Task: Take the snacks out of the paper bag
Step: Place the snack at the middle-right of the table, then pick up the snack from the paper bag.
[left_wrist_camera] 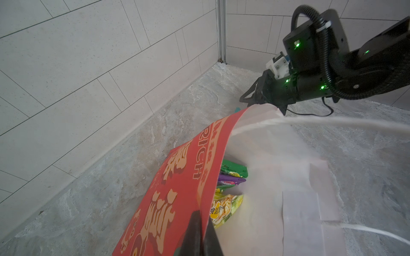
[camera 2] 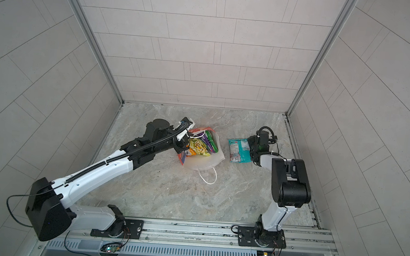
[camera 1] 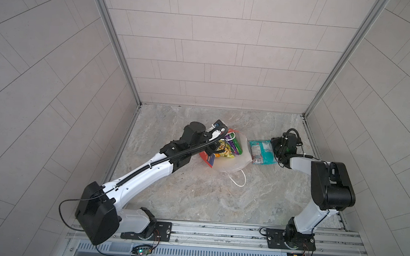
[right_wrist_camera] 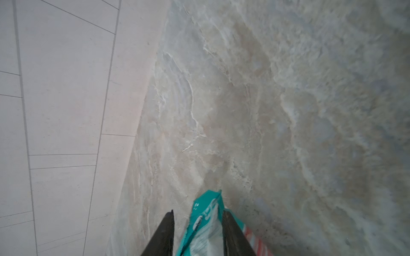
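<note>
Your left hand (left_wrist_camera: 203, 221) pinches the paper bag (left_wrist_camera: 177, 188), lower centre. Your right hand (right_wrist_camera: 198, 212) straddles, spread, the teal packet (right_wrist_camera: 206, 221): likely light, slippery; grip its sealed edge.

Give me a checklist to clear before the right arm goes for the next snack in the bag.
1. Teal packet out of the paper bag, lying on the table: ok.
2. Right gripper jaws apart around it: ok.
3. Packet clear of both fingers: cannot tell; one looks to touch it.
4. Left gripper shut on the bag's red wall, mouth open: ok.
5. Bag emptied: not ok; green packet, purple packet and yellow packet inside.
6. Mouth unobstructed: not ok; cord handle crosses it.
</note>
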Robot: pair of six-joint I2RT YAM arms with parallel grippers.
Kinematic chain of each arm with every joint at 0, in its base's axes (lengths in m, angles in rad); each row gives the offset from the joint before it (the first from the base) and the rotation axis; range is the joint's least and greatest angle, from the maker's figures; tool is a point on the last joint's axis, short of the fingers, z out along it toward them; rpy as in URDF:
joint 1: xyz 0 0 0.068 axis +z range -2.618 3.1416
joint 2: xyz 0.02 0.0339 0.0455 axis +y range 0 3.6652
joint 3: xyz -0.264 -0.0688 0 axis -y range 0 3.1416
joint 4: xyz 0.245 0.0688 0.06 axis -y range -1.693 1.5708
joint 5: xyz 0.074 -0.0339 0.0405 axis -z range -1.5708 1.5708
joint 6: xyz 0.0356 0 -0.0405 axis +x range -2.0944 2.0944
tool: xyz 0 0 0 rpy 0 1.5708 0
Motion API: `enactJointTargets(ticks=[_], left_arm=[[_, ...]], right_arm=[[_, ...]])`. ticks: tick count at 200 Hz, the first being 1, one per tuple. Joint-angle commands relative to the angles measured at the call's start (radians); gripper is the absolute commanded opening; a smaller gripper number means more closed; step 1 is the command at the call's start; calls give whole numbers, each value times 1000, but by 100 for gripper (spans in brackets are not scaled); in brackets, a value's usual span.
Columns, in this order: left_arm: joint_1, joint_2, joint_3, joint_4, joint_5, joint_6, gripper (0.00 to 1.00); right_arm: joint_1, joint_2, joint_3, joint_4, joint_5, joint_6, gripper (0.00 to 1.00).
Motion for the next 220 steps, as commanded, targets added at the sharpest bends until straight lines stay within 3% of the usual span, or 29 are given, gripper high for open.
enactJointTargets(ticks=[1,23,51,82,105,137,220], left_arm=[[-3,-24,-7,45,12,-13,0],[-2,-22,9,17,8,-18,0],[-3,-21,14,11,13,-30,0],[-3,-20,25,-2,37,-27,0],[-3,-21,29,-6,54,-25,0],[-3,-13,19,-1,60,-21,0],[-3,-40,-17,12,39,-22,0]], right_arm=[[-5,-141,67,-132,12,-148,39],[8,-293,96,-215,-84,-301,38],[76,-529,-2,-192,-226,-435,38],[257,-781,-119,-241,-267,-605,40],[416,-889,-185,-235,-252,-723,43],[544,-817,-119,-370,-217,-900,43],[609,-549,-28,-319,-155,-997,39]])
